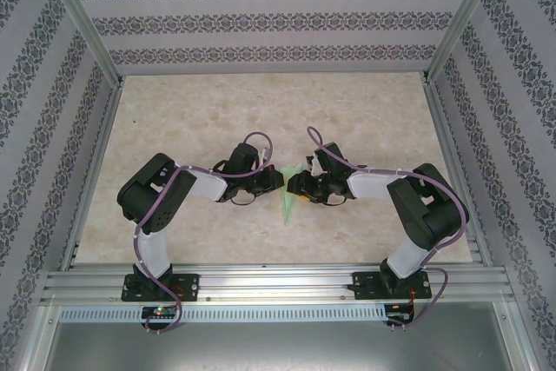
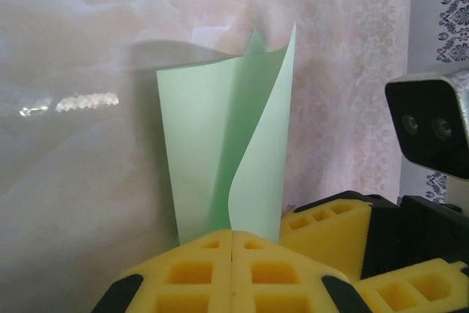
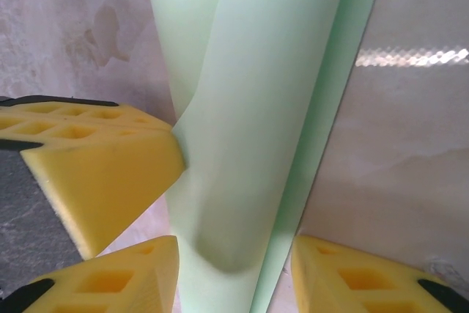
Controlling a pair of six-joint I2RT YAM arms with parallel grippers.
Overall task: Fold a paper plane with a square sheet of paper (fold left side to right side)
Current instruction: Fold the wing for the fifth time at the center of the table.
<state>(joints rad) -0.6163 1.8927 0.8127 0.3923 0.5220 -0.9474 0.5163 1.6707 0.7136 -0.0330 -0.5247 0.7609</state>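
The square sheet of paper [image 1: 287,203] is pale mint green and lies between the two arms as a slim pointed shape. In the left wrist view the paper [image 2: 212,152] rises curled, with two layers spreading apart. My left gripper [image 2: 233,235] has its yellow pads pressed together at the paper's lower edge. It sits at the centre of the table [image 1: 279,182]. My right gripper [image 3: 234,278] stands open, and the paper [image 3: 264,100] passes between its pads. The left gripper's fingers [image 3: 95,170] touch the paper's left edge. In the top view the right gripper [image 1: 295,186] faces the left one.
The marble-patterned tabletop [image 1: 261,110] stretches behind and to both sides of the arms. Patterned walls and an aluminium frame [image 1: 82,28] close it in. The right gripper's fingers [image 2: 330,229] and its wrist camera [image 2: 429,126] sit close beside the left gripper.
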